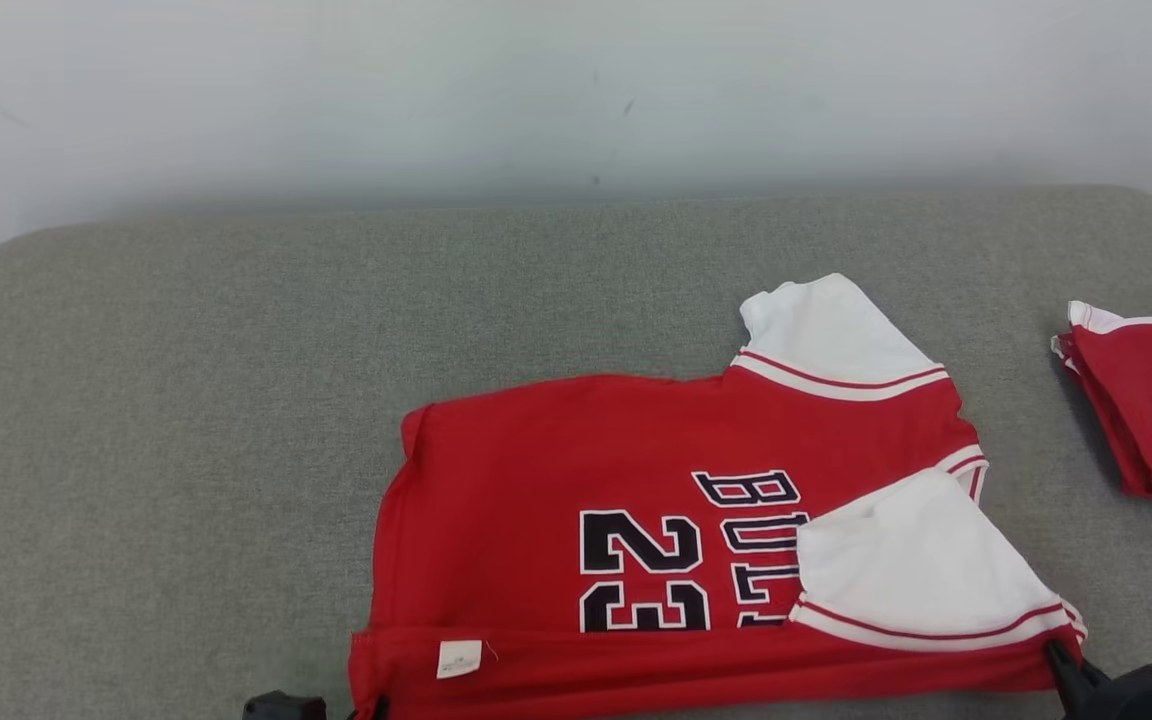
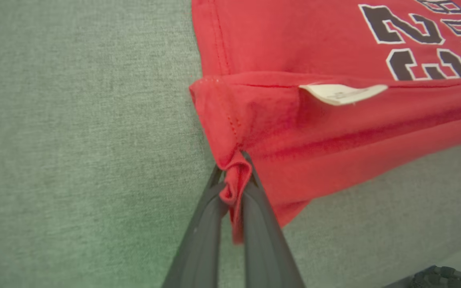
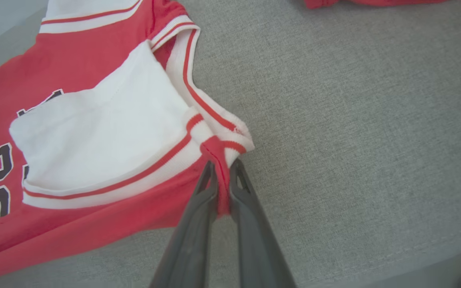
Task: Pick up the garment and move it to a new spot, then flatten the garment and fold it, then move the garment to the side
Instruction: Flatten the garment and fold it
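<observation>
The garment is a red jersey with white sleeves and dark "23" lettering, lying sideways on the grey cushion. Its near edge is lifted and folded over, with a white label showing. My left gripper is shut on the garment's near-left hem corner, red cloth bunched between the fingers. My right gripper is shut on the garment's near-right corner by the collar trim. In the head view, the left gripper and right gripper sit at the bottom edge.
A second folded red and white garment lies at the right edge of the grey cushion. A pale wall rises behind the cushion. Open cushion stretches to the left and beyond the jersey.
</observation>
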### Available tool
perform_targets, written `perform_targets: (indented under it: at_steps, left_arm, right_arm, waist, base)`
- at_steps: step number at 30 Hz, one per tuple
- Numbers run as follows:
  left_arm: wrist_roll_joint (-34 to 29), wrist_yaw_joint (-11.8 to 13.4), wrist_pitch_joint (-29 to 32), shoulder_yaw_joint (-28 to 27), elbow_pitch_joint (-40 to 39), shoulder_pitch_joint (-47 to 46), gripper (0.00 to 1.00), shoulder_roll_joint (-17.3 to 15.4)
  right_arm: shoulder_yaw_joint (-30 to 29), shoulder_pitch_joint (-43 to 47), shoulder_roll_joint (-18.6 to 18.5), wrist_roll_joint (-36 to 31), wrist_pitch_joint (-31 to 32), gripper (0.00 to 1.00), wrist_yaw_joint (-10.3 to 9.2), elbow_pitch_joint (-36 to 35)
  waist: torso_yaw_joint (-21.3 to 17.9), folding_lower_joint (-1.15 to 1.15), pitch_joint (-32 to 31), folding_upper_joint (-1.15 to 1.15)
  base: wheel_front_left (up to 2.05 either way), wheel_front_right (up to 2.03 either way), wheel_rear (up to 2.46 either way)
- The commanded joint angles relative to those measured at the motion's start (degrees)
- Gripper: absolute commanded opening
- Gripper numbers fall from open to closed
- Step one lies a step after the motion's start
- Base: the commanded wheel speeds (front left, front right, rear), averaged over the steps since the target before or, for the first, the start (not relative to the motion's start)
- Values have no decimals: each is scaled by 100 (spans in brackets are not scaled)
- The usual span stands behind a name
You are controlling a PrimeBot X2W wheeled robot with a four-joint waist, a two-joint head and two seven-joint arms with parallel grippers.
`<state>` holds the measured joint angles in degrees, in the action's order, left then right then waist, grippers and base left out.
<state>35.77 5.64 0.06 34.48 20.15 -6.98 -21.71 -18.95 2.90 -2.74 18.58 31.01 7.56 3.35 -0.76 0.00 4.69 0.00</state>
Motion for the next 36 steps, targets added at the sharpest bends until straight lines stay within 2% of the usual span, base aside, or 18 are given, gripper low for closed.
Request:
perform_targets:
  at_steps: [1, 13, 14, 15, 16, 23, 36]
  left_arm:
    - [35, 82, 38, -16, -19, 128, 0, -93]
    - [163, 282, 306, 62, -316, 541, 0, -146]
    - [177, 290, 310, 65, -320, 553, 24, -141]
    - [183, 302, 301, 63, -324, 566, 65, -133]
    - [201, 314, 279, 48, -330, 582, 100, -115]
    - [275, 408, 218, -6, -357, 688, 100, -76]
    - [272, 601, -80, -304, -754, 645, 100, -329]
  right_arm:
    - [-34, 101, -29, 51, -17, 0, -18, -31]
    - [63, 454, -28, 43, -117, 0, -18, 259]
    - [89, 456, -27, 33, -98, 44, -18, 283]
    - [98, 459, -28, 28, -93, 98, -18, 292]
    - [85, 457, -28, 14, -133, 100, -18, 291]
    - [14, 408, -19, -115, -266, 100, -17, 264]
    - [-94, 115, -20, -353, -508, 100, -17, -277]
  waist:
    - [-13, 0, -5, 0]
    - [-27, 0, -58, 0]
    - [-27, 0, -69, 0]
    - [-27, 0, -80, 0]
    - [-26, 0, -89, 0]
    - [-32, 0, -153, 0]
    - [-9, 0, -204, 0]
  base:
    - [0, 0, 0]
    - [0, 0, 0]
    - [0, 0, 0]
    - [0, 0, 0]
    - [0, 0, 0]
    - [0, 0, 0]
    - [0, 0, 0]
